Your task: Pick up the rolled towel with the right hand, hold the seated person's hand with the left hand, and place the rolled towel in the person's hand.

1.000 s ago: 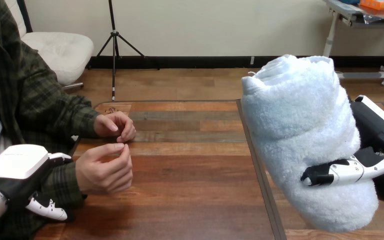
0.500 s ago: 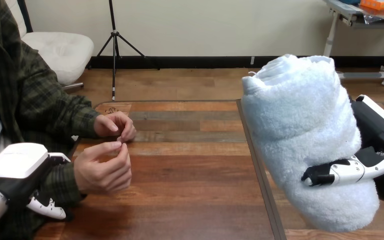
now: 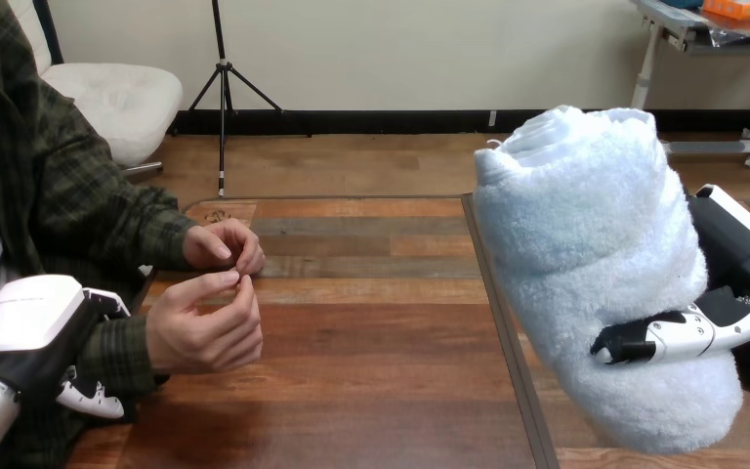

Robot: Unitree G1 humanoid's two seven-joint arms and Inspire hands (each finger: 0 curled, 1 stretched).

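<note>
Far left, low: left hand [image 3: 21, 327], white shell uppermost, pressed against the sleeve [image 3: 125, 354] of the person's forearm, just behind the wrist. Cannot tell whether it is clamped on the forearm or only lying alongside it.

Next right: the person's nearer hand [image 3: 205, 330], raised a little off the tabletop [image 3: 371, 342], loosely curled, palm turned toward the person. Beyond it, the person's farther hand [image 3: 223, 244] rests at the tabletop's left edge. The fingertips of the two hands meet or nearly meet; both hold nothing.

Centre: bare wooden boards. A seam [image 3: 508, 342] runs from the far edge toward the camera and splits the surface into two sections.

Right of the seam: rolled towel [image 3: 596, 254], pale blue, held up in the air, upright but tilted, upper end leaning toward the view's left. It is well apart from the person's hands. Right hand [image 3: 688, 332] is clamped on it from the right side, one digit wrapped across the lower front of the roll, the black body of the hand behind the towel's right edge.
</note>
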